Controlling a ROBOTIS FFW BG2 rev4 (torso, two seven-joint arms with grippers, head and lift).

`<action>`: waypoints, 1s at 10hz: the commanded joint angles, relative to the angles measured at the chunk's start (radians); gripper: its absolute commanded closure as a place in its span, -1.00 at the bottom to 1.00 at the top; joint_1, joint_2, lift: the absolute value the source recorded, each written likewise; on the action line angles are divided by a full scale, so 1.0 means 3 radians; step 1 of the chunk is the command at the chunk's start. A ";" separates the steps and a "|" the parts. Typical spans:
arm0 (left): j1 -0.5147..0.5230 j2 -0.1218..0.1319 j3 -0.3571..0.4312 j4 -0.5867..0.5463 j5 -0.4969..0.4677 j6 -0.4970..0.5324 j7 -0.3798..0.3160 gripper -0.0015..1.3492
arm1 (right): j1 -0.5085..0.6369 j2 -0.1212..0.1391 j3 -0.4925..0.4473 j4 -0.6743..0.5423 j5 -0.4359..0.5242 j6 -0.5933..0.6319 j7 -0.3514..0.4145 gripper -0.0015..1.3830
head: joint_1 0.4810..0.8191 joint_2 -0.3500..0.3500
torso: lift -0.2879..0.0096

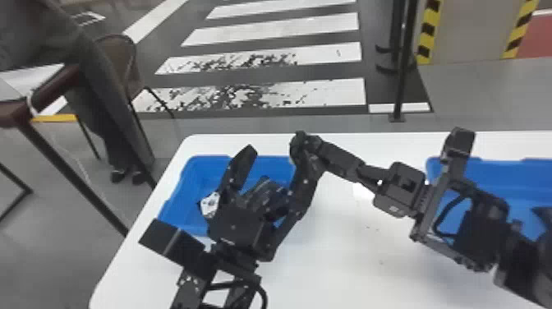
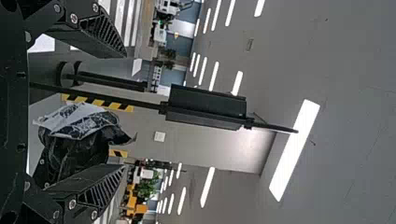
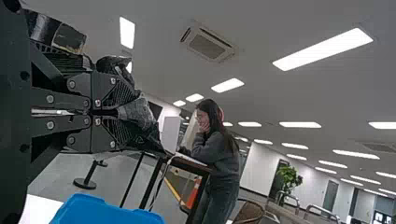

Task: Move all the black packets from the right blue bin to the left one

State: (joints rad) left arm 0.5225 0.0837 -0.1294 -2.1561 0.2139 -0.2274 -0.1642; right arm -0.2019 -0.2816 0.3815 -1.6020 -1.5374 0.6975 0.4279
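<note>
- well, the white table (image 1: 369, 254) carries the work, and i judge the job unfinished.
- right blue bin (image 1: 525, 176): my right arm (image 1: 484, 230) hides much of it, so i cannot tell how much is left.
- left blue bin (image 1: 193, 176): too covered for me to count what is delivered.
- left claw (image 2: 125, 111): over that bin, fingers wide, pale-marked packet (image 2: 77, 126) between them, nearer one.
- right claw (image 3: 122, 113): near the left one, pinched on that same packet (image 3: 140, 114), still undelivered.
</note>
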 commanded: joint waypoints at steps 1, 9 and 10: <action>-0.0016 0.0018 -0.0034 0.0000 0.0051 0.0022 -0.0041 -0.69 | -0.0022 -0.0002 0.0031 0.0043 0.0000 -0.0051 -0.0005 0.66 | 0.23 0.70 | -0.01; -0.0056 0.0038 -0.0047 -0.0033 -0.0075 0.0316 -0.0071 0.29 | -0.0088 -0.0023 0.0224 0.0067 -0.0107 -0.0092 -0.0005 0.66 | 0.27 0.68 | -0.01; -0.0007 0.0043 -0.0027 -0.0180 -0.0075 0.0619 0.0016 0.45 | -0.0088 -0.0023 0.0231 0.0067 -0.0107 -0.0092 0.0000 0.66 | 0.27 0.68 | -0.01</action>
State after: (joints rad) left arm 0.5120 0.0959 -0.1414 -2.1865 0.1933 -0.0927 -0.1635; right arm -0.2283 -0.2886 0.4492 -1.5814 -1.5688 0.6698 0.4271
